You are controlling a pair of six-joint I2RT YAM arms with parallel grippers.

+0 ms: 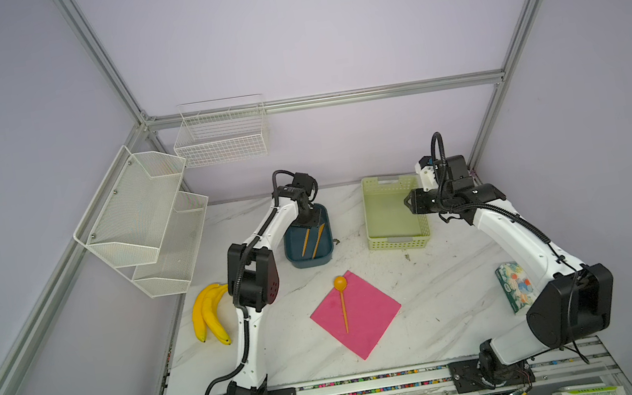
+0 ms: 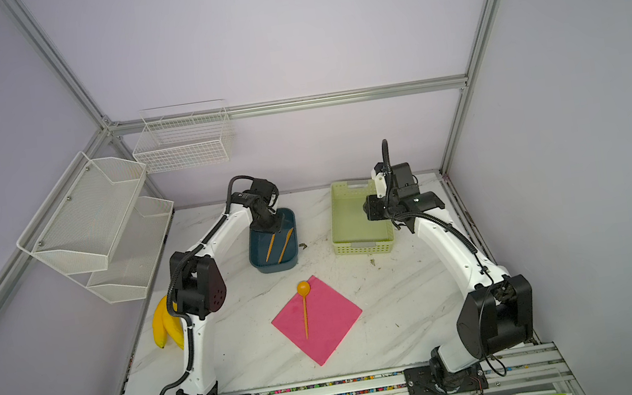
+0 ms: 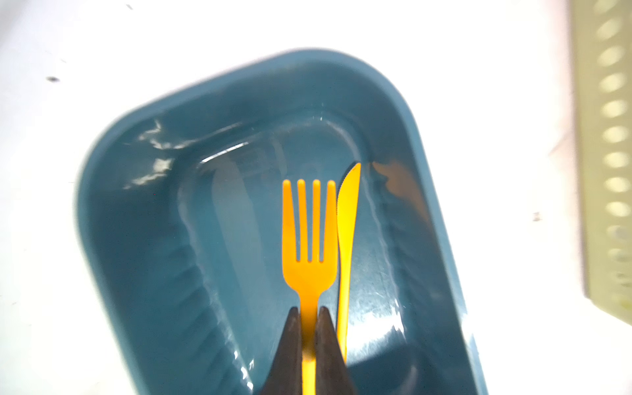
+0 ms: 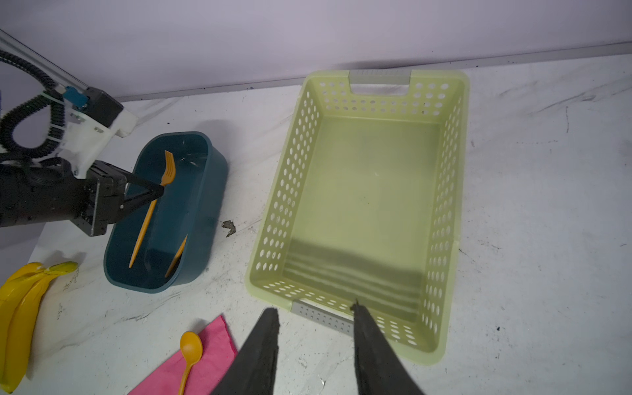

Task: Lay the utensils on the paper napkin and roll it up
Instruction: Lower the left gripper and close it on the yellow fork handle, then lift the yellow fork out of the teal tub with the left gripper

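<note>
Left gripper (image 3: 307, 311): nearest the left wrist lens; dark fingers (image 3: 290, 342) clamped on the fork's neck just below the tines, down inside the blue tub.
Table (image 1: 445, 293): white marble-pattern top, scuffed, carrying everything below.
Mesh shelf (image 1: 141, 219): white, two tiers, fixed to the left wall, off the table.
Wire basket (image 1: 222, 136): white, hung on the back wall above the tub.
Green basket (image 1: 396, 242): pale, perforated, at the far right of the table, nothing inside it.
Right gripper (image 4: 314, 309): jaws apart, nothing between them, hovering over the green basket's near rim.
Blue tub (image 1: 309, 262): far centre-left, well apart from the green basket; the left arm's wrist covers its far end in both top views.
Paper napkin (image 1: 369, 317): pink, flat, set as a diamond at mid-table between the two arms, nearer than the tub.
Banana (image 1: 209, 314): yellow bunch at the left table edge; the left elbow overlaps its far tip.
Tissue packet (image 1: 514, 288): patterned green, right edge, partly behind the right arm.
Spoon (image 1: 343, 304): on the napkin, bowl at the far corner's edge, handle pointing near.
Fork (image 3: 309, 239): in the tub, gripped.
Knife (image 3: 347, 222): in the tub, just beside the fork, at a slant to the tub wall; contact between them cannot be told.
</note>
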